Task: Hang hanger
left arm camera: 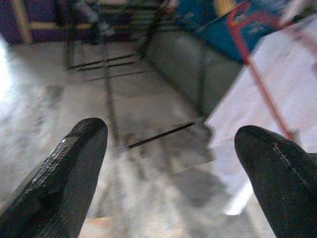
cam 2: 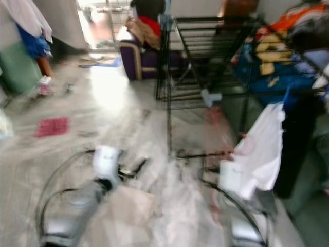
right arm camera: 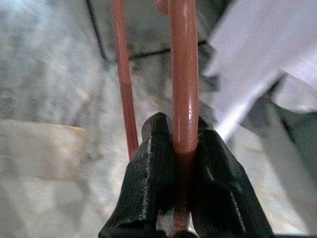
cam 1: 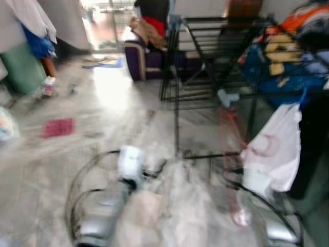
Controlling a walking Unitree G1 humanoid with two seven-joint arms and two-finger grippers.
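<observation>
A: What is held right now?

B: A red hanger (right arm camera: 184, 74) is pinched tight between the two black fingers (right arm camera: 148, 188) of the right gripper (right arm camera: 181, 148). In the head views the hanger is seen as a faint red blur in the lower right of the frame, in front of the black rack (cam 1: 205, 56).

A: And the left gripper (left arm camera: 168, 148)?

B: It is spread wide open and nothing is held in it. The floor (cam 1: 103, 103) is seen between its fingers.

A: Where should the hanger be put?

B: Most likely on a bar of the rack, in the upper middle of the frame. A white shirt (cam 1: 275, 146) is hung at the right side, so a bare bar beside it should be picked.

A: How is it done well?

B: The grip should be kept tight. The hanger should be lifted up above the bar, then lowered slowly so the hook is caught. The head views are blurry, so where the hook is cannot be told. The shirt should not be bumped.
</observation>
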